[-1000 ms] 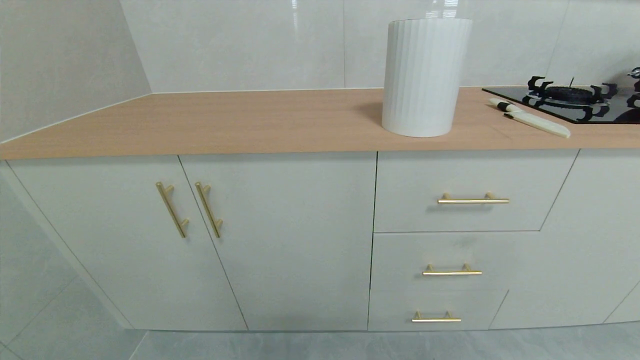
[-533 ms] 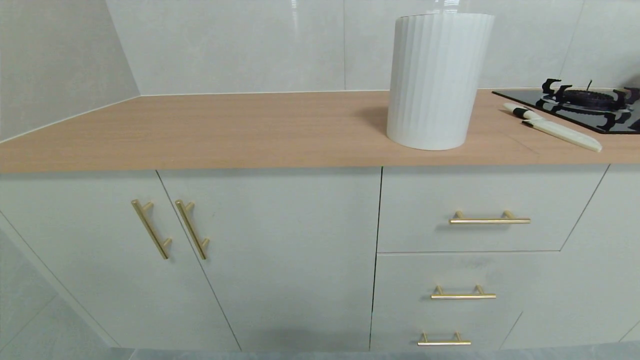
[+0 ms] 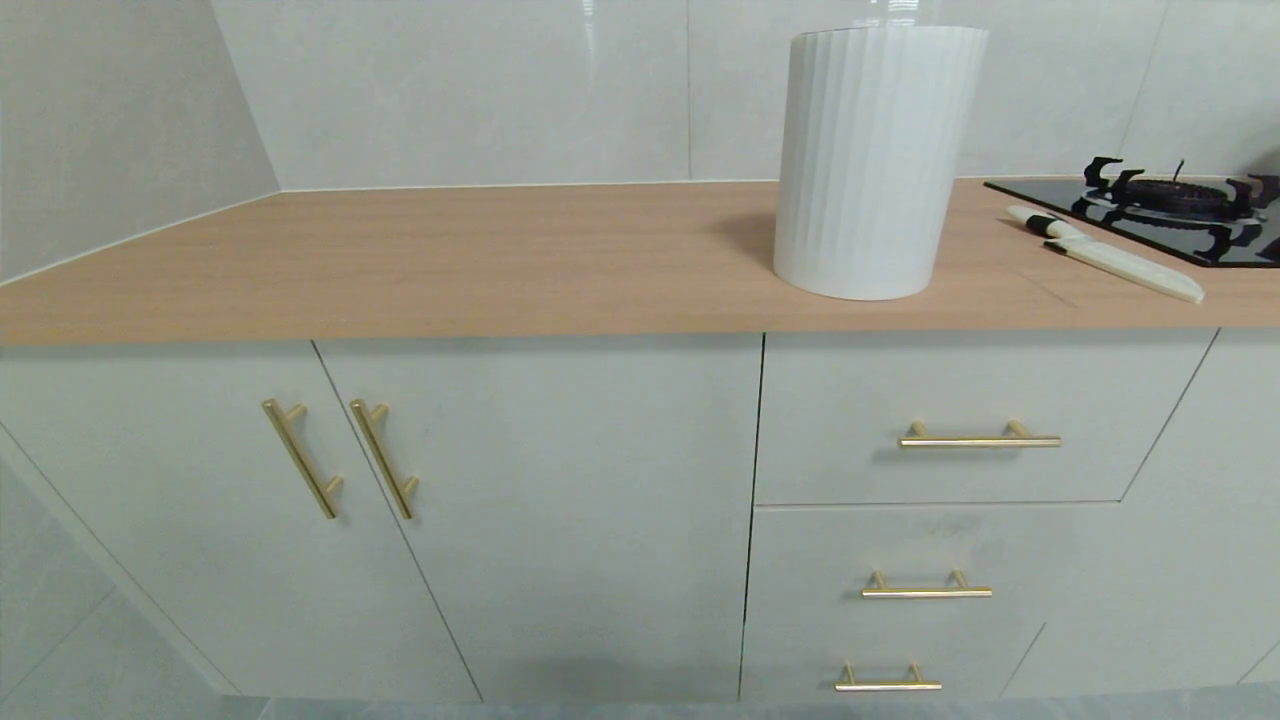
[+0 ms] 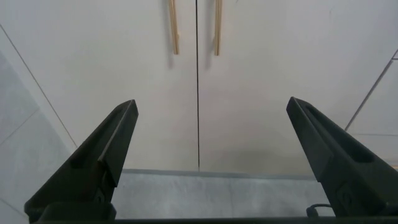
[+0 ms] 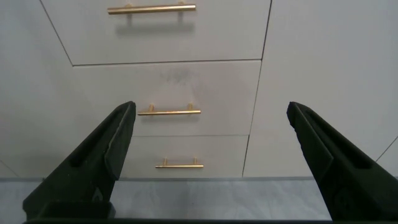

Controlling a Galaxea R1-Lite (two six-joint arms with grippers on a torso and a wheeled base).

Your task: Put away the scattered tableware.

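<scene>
Meanwhile, nothing on the counter has changed place in the last half second: the head view matches the earlier one edge for edge. Against the picture from a second ago the whole scene sits lower and larger, which is a move of the camera and not of the things.

The left gripper (image 4: 210, 104) has its dark fingers (image 4: 99, 155) spread wide with nothing between them, and it faces the pair of cabinet doors (image 4: 249, 93) below and to the left of the white ribbed container (image 3: 868, 160). The right gripper (image 5: 210, 106) is likewise spread wide and unladen, and it faces the drawers (image 5: 168, 87) directly beneath the container.

The knife (image 3: 1105, 254), pale with a dark band, lies flat on the wooden countertop (image 3: 450, 260) just to the right of the container and apart from it. Its banded end points toward the back wall, alongside the black hob (image 3: 1170, 210).

The hob is cut off at the picture's edge. The inside of the container cannot be seen from this height.
</scene>
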